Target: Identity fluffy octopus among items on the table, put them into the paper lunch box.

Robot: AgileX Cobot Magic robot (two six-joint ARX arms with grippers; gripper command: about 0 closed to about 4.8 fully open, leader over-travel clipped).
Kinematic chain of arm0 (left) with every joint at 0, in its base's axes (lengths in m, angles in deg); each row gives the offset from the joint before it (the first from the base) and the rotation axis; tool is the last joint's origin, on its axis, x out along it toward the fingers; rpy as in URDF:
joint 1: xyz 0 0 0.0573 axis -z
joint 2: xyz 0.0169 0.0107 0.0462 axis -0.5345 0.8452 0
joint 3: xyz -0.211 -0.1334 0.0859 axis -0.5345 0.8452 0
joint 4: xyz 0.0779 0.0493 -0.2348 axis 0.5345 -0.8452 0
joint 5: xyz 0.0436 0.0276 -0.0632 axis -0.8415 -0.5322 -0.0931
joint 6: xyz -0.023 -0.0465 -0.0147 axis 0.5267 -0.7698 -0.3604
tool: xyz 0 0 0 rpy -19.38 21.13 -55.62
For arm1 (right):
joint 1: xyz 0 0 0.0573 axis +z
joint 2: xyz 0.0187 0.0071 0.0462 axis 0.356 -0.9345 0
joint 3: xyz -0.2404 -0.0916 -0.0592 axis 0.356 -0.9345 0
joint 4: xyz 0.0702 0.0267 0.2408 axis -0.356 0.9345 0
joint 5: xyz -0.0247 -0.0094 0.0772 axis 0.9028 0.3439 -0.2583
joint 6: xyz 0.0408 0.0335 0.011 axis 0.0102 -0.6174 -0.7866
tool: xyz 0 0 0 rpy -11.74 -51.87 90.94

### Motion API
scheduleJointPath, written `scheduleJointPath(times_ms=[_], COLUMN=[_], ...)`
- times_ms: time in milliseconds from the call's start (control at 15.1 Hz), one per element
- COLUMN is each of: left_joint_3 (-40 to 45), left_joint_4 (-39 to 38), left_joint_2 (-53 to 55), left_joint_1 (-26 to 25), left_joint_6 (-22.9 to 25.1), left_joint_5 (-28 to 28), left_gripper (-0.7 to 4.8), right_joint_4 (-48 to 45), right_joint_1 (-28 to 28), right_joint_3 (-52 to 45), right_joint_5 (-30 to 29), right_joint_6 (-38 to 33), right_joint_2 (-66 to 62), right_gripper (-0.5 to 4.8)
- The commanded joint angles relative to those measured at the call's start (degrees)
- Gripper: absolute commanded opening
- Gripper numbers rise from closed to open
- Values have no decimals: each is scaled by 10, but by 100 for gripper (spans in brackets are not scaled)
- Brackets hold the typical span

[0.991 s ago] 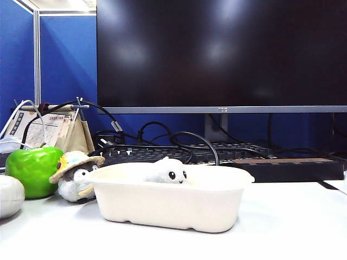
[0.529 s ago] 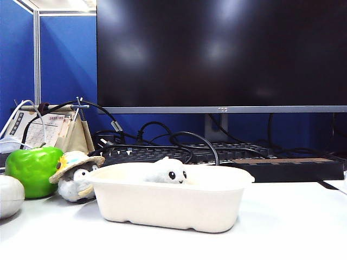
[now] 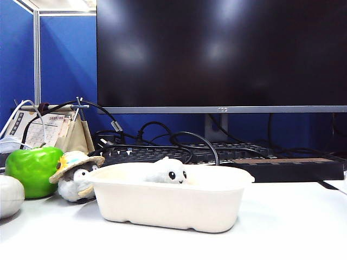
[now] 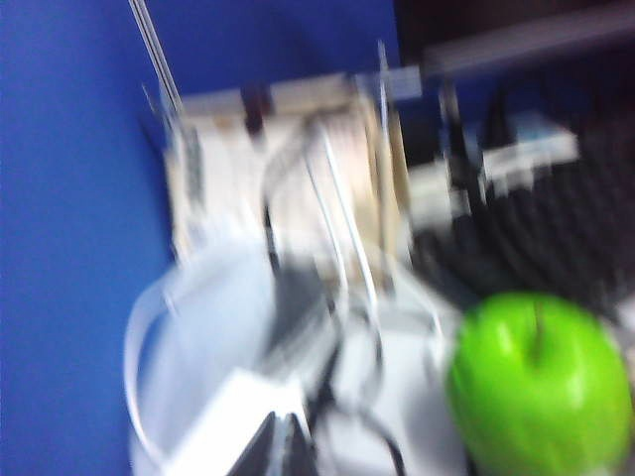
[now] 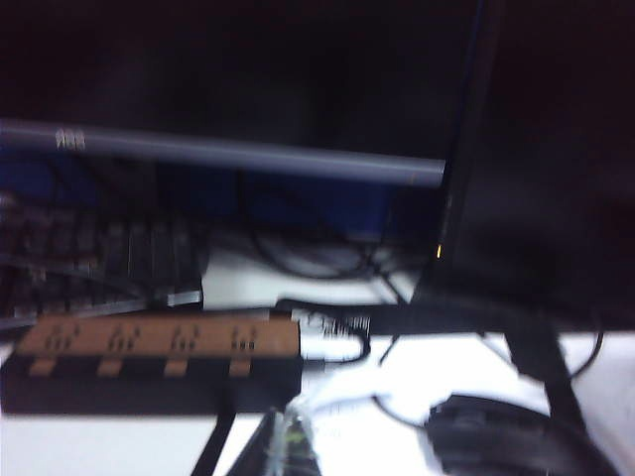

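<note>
Neither arm shows in the exterior view. In the left wrist view, the left gripper (image 4: 286,446) appears only as blurred dark fingertips close together at the frame edge. The right gripper (image 5: 281,446) shows likewise in its wrist view, its jaws closed.

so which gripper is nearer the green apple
Left. The left gripper is close to the green apple; the right gripper is over by the power strip, no apple in its view.

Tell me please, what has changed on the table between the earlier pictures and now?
Nothing visibly changed. The octopus still sits in the lunch box, and the penguin and green apple stay beside it. No gripper shows over the table.
</note>
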Motion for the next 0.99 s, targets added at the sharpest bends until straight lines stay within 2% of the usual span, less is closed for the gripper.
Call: scheduleJointPath(times_ms=[66, 264, 991], left_joint_3=[-1, -1, -1], left_joint_4=[61, 64, 64], left_joint_2=[-2, -2, -2], left_joint_1=[-1, -1, -1], left_joint_6=[-7, -34, -34], left_joint_5=[1, 4, 4], left_gripper=[-5, -5, -5], right_joint_4=[-12, -12, 3], right_joint_1=[0, 0, 0], right_joint_3=[1, 1, 1], right_joint_5=[1, 1, 1], right_joint_6=[1, 1, 1], right_joint_2=[1, 1, 1], right_gripper=[-1, -1, -1])
